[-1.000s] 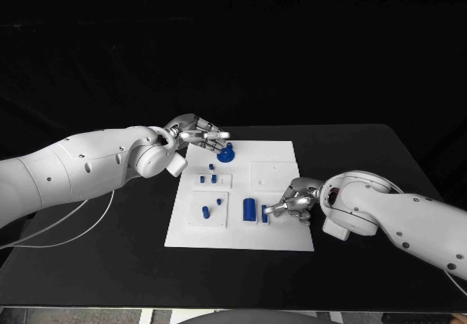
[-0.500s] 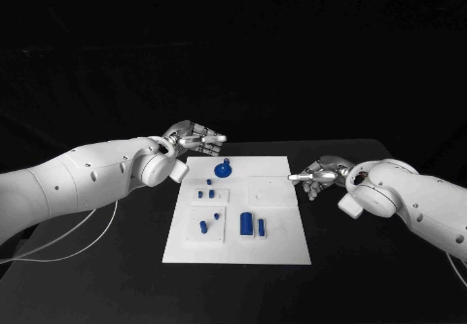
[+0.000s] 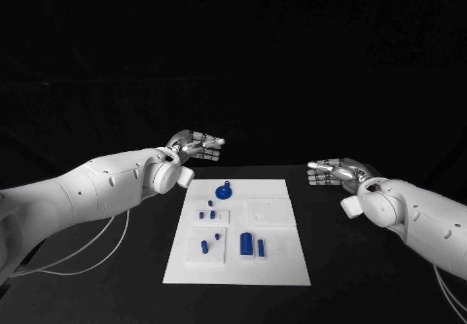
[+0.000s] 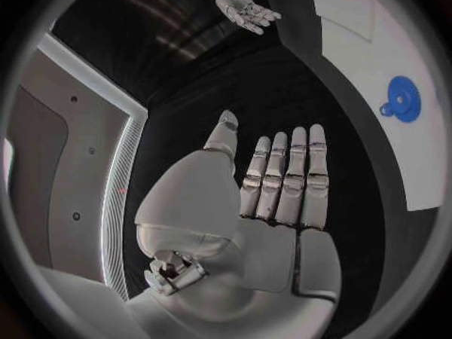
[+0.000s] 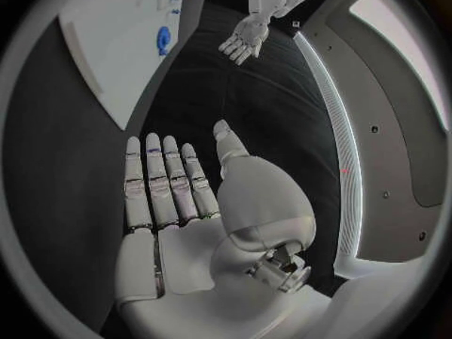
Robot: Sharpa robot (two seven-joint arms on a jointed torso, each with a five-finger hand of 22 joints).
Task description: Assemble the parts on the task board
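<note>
The white task board (image 3: 277, 256) lies in the middle of the table. A round blue part with a knob (image 3: 224, 193) stands near its far end, and it appears as the blue disc (image 4: 402, 99) in the left wrist view. Small blue pegs (image 3: 206, 215) stand in a raised block, another blue piece (image 3: 204, 246) lies in a second block, and two upright blue parts (image 3: 253, 244) stand nearer me. My left hand (image 3: 196, 146) hangs above the board's far left corner, fingers straight and held side by side, holding nothing. My right hand (image 3: 333, 171) hovers right of the board, flat and empty.
The black table (image 3: 117, 283) spreads around the board on all sides. A white cable (image 3: 88, 260) trails from my left arm over the table's left side. The board's right half has a bare square recess (image 3: 270, 210).
Both hands have moved away from the board, the right one swinging from the near blue parts out to the right. The view has shifted with the head.
</note>
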